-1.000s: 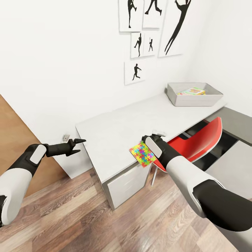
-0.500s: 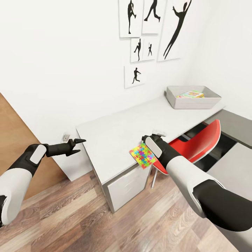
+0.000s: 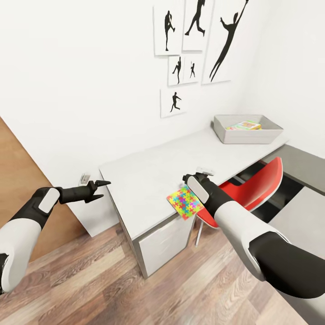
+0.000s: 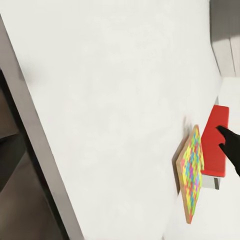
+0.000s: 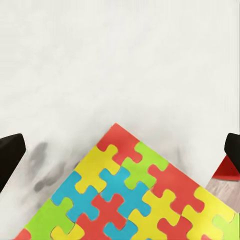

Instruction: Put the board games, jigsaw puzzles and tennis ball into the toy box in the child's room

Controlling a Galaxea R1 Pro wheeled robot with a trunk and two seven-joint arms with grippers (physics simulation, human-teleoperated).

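Right gripper: lower centre of the head view, open above the jigsaw puzzle, which lies just below it, sticking out over the table edge.
Left gripper: left of frame, fingers slightly apart, holding nothing, off the table's corner.
Red chair: right, under the table.
Toy box: upper right, on the table's far end, a board game inside.

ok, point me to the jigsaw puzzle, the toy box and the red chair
jigsaw puzzle [image 3: 184, 202], head view, middle of its colourful face
toy box [image 3: 248, 135], head view, front wall
red chair [image 3: 253, 187], head view, seat shell
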